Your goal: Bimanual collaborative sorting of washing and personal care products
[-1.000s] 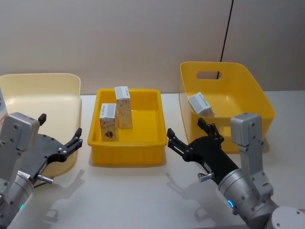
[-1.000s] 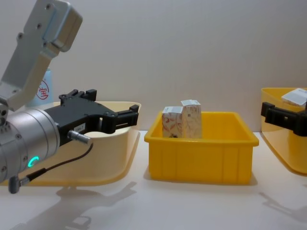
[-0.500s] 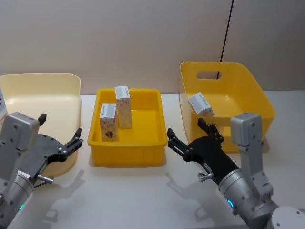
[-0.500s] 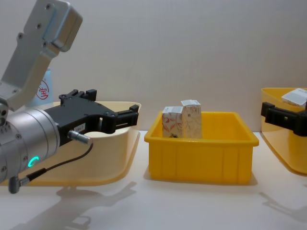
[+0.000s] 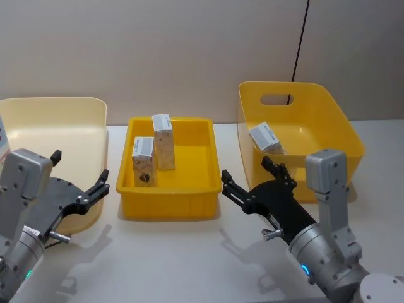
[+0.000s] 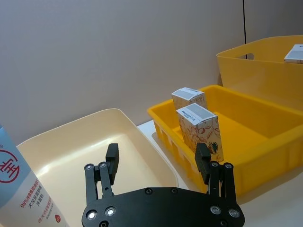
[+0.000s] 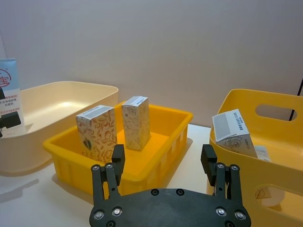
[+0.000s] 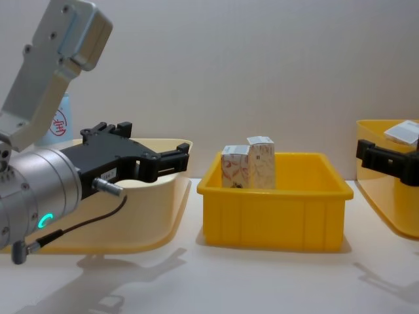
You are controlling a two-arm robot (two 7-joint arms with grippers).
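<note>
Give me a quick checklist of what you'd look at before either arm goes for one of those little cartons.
1. Left tool open and holding nothing: ok, over the near corner of the cream tub.
2. Right tool open and holding nothing: ok, between the middle yellow tray and the tall yellow tub.
3. Two cartons in the tray standing upright: ok, front carton and rear carton.
4. Gap between those two for a finger: cannot tell, they look very close.
5. Third carton already in the tall tub: ok, leaning tilted.
6. Blue tube inside the cream tub upright: ok.
</note>
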